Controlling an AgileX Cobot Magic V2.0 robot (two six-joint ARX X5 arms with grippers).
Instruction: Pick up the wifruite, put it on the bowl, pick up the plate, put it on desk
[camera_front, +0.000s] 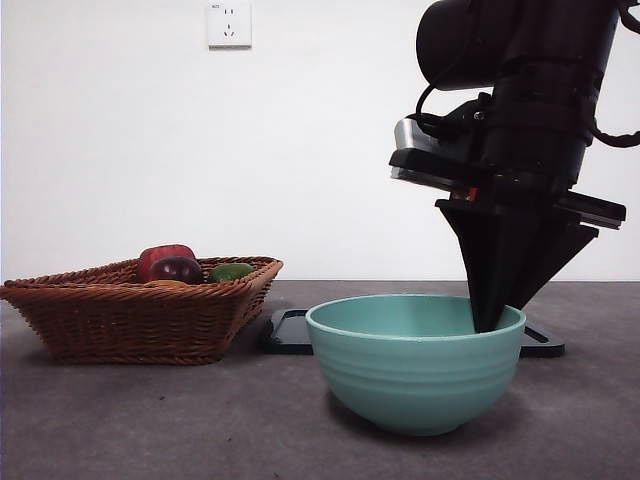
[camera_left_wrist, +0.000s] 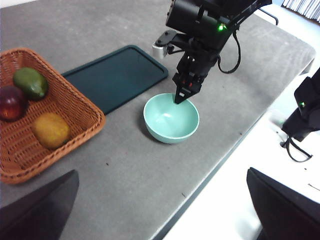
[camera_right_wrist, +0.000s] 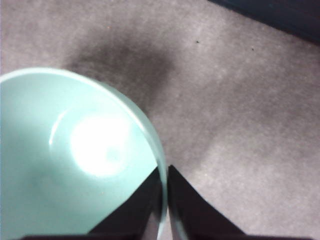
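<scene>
The mint-teal bowl (camera_front: 415, 365) stands on the desk (camera_front: 150, 420) with nothing inside it (camera_right_wrist: 75, 165). My right gripper (camera_front: 487, 322) comes down from above and is shut on the bowl's rim (camera_right_wrist: 163, 200), one jaw inside and one outside; the left wrist view shows it too (camera_left_wrist: 178, 99). The orange wifruite (camera_left_wrist: 50, 130) lies in the wicker basket (camera_left_wrist: 75, 107), barely showing in the front view (camera_front: 165, 284). The plate (camera_left_wrist: 115, 75), a flat dark rectangle, lies on the desk behind the bowl. My left gripper (camera_left_wrist: 161, 171) hangs open high above the desk's near edge.
The basket (camera_front: 150, 325) also holds a red apple (camera_front: 175, 266) and a green fruit (camera_left_wrist: 31, 82). The desk's edge (camera_left_wrist: 225, 155) runs close to the bowl. A white wall stands behind the desk.
</scene>
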